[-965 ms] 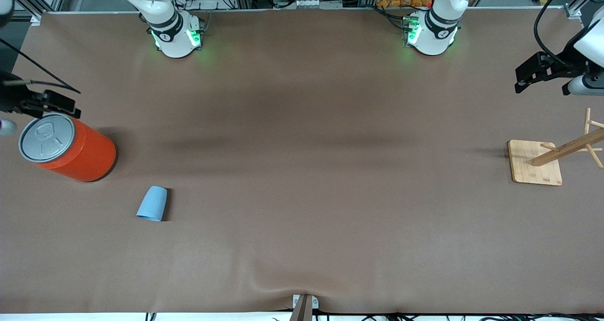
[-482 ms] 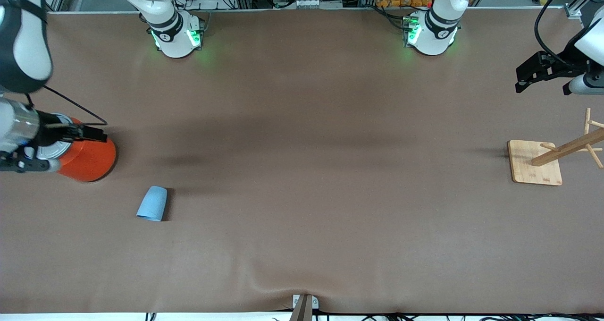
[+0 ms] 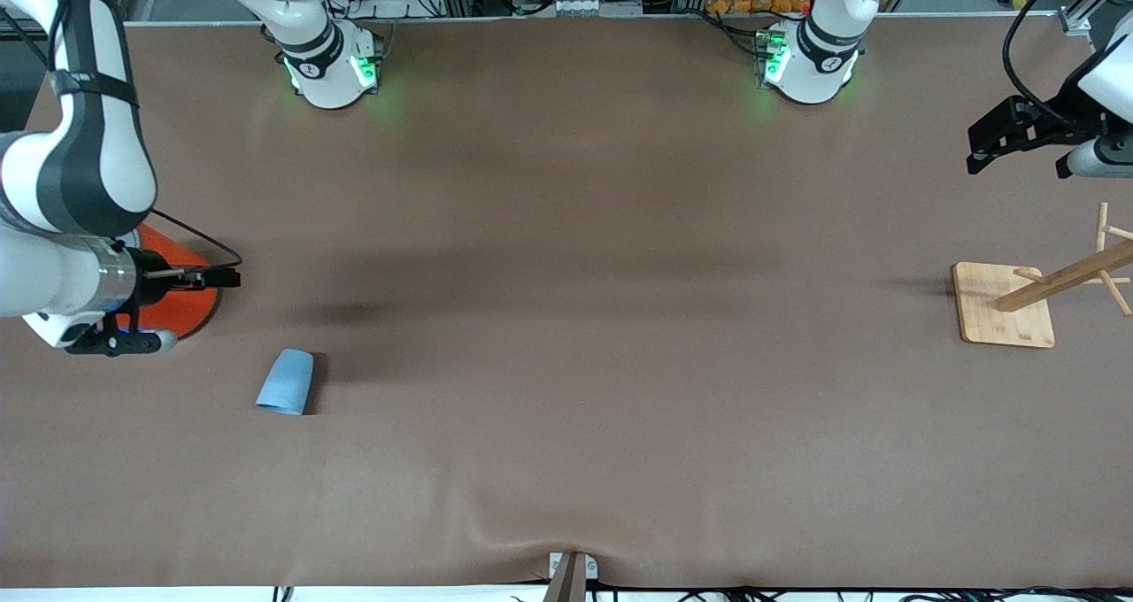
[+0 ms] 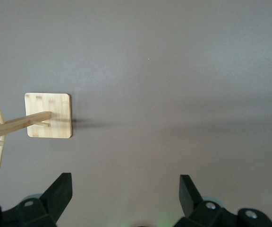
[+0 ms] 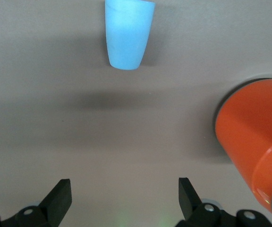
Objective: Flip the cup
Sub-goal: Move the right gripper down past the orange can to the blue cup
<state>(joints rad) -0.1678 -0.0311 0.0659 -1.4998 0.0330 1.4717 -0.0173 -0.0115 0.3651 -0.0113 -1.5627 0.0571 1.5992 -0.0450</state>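
On the brown desk (image 3: 566, 319) an orange can (image 3: 181, 305) stands under the right claw (image 5: 122, 198), fingers spread and empty, the left claw (image 4: 124, 196) waits spread above the wooden rack (image 3: 1005, 305), and the blue cup (image 3: 286, 382) sits nearer the camera than the can.

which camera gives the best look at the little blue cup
The right wrist view: the cup fills more of the picture there, though its wide end is cut by the picture edge. The front view shows the cup whole but small. The left wrist view does not show it.
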